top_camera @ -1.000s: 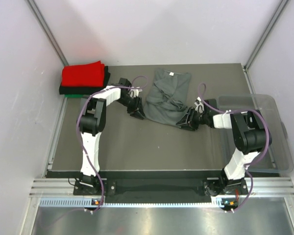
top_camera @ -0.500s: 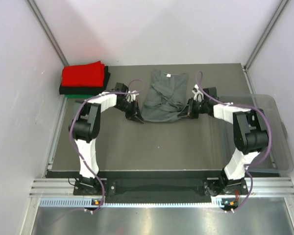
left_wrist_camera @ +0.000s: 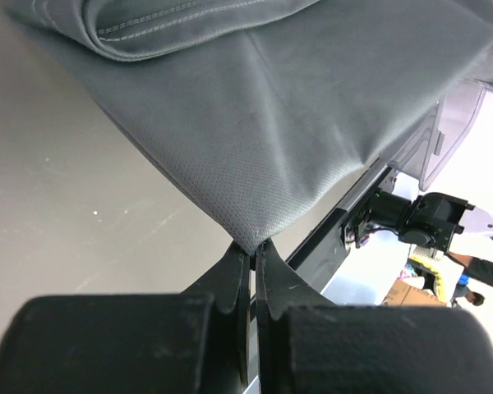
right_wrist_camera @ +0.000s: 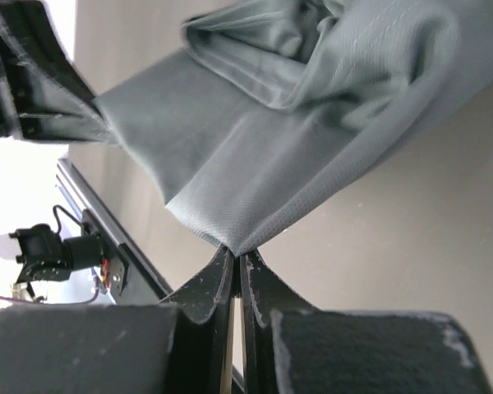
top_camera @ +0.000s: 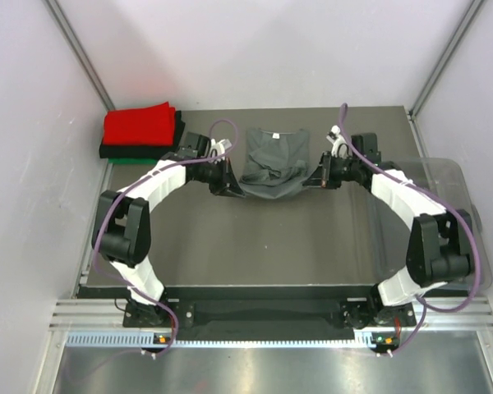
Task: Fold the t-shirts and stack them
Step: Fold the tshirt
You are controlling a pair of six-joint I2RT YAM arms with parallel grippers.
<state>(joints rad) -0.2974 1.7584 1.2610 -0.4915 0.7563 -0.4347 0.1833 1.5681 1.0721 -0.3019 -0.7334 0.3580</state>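
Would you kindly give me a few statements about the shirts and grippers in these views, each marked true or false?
1. The left gripper is shut on a corner of the grey t-shirt. True.
2. The right gripper is open and holds nothing. False: it is shut on another corner of the same shirt.
3. The red t-shirt lies on top of the black t-shirt. True.
4. The grey t-shirt lies inside the clear bin. False: it is stretched between the two grippers, outside the bin.

Grey t-shirt (left_wrist_camera: 296, 139) corner between clamped jaws
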